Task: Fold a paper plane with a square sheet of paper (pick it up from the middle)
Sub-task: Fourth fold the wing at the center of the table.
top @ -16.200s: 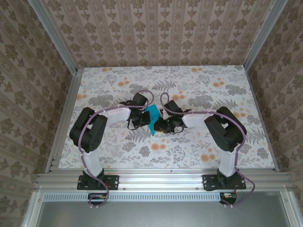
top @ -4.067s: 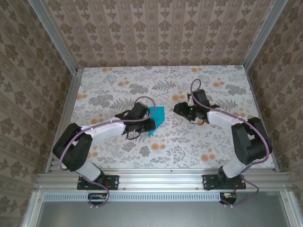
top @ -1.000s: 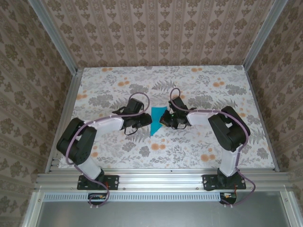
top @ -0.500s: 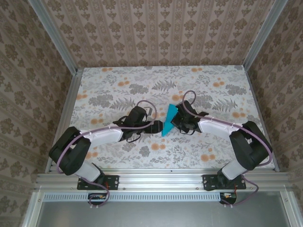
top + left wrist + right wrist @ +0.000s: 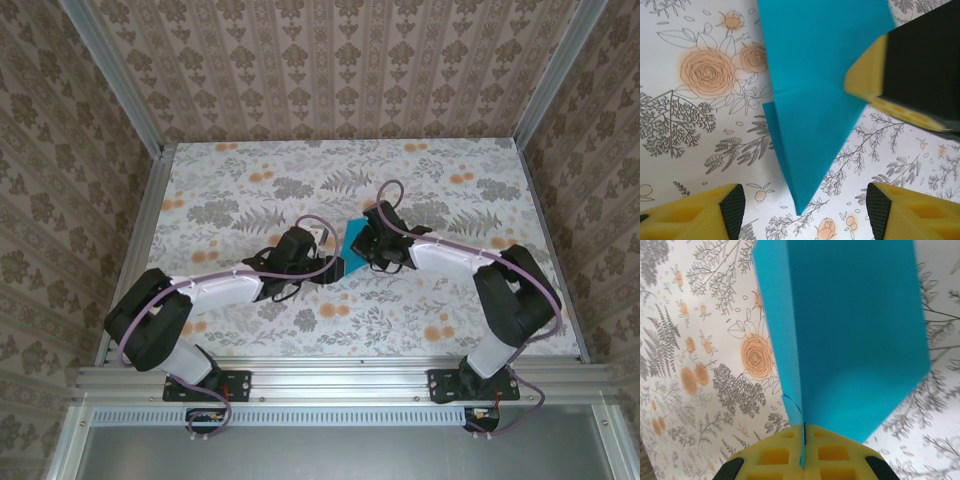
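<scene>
The square sheet of paper (image 5: 350, 243) is bright teal and creased into a narrow pointed shape. It is held up off the flowered table near the middle. My right gripper (image 5: 368, 245) is shut on its folded edge, and in the right wrist view the yellow fingers (image 5: 770, 455) pinch the sheet (image 5: 855, 335) at the crease. My left gripper (image 5: 327, 262) stands open just left of it. In the left wrist view the paper's tip (image 5: 800, 200) points down between the spread fingers (image 5: 715, 212) without touching them, and the right gripper's finger (image 5: 910, 70) shows at the upper right.
The flowered table top (image 5: 250, 160) lies inside an aluminium frame (image 5: 135, 250), with patterned walls on three sides. Both arms reach in over the middle, their grippers close together.
The right gripper has lifted the paper off the table and carried it a little right and back. The left gripper has followed to the right, let go and opened.
</scene>
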`<control>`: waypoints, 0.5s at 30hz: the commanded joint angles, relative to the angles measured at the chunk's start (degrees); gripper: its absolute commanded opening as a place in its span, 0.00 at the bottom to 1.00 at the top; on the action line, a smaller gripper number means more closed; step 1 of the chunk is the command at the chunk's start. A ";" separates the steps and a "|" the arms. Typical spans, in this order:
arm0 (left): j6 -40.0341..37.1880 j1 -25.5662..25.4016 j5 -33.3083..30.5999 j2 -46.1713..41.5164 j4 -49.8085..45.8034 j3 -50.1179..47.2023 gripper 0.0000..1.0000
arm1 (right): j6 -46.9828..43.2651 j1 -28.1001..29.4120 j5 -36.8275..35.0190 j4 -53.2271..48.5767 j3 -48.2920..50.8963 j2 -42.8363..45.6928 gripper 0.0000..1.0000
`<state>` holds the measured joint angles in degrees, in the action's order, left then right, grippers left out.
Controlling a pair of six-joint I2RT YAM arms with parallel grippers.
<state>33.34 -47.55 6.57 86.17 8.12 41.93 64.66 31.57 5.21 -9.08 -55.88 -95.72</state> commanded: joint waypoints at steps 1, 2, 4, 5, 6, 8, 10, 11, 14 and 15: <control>-2.33 0.10 -1.14 -0.82 4.48 -0.88 0.67 | -1.45 0.42 2.14 -2.14 -3.42 -3.18 0.02; -3.37 -0.07 -1.10 -0.63 5.72 -1.27 0.66 | -1.35 0.42 2.13 -2.32 -3.84 -3.69 0.02; -6.66 -0.93 -1.18 -0.71 9.25 -2.52 0.67 | -1.16 0.42 1.87 -3.43 -4.98 -4.75 0.03; -8.05 -1.36 -1.55 -0.70 9.78 -2.79 0.68 | -1.12 0.42 1.96 -3.65 -5.39 -5.14 0.03; -9.37 -1.78 -1.96 -0.68 10.12 -3.03 0.69 | -0.83 0.41 1.97 -3.97 -5.76 -5.51 0.03; -11.44 -2.31 -2.44 -0.58 10.73 -3.60 0.69 | -0.43 0.33 2.06 -4.63 -6.25 -6.09 0.03; -12.23 -2.55 -2.94 -0.25 11.58 -4.19 0.68 | 0.27 0.24 2.47 -5.01 -6.44 -6.47 0.05; -12.20 -2.59 -3.14 -0.07 12.02 -4.37 0.67 | 0.46 0.24 2.59 -5.13 -6.46 -6.49 0.05; -11.69 -2.54 -4.96 1.05 9.75 -2.95 0.62 | 1.50 -0.17 3.50 -5.00 -6.10 -6.54 0.06; -11.41 -2.47 -5.07 1.54 9.78 -2.75 0.60 | 1.73 -0.27 3.87 -5.01 -6.06 -6.58 0.06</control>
<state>23.49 -49.91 3.73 86.30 17.26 38.28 64.93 31.55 7.07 -11.88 -61.10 -101.34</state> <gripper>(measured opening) 0.603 0.059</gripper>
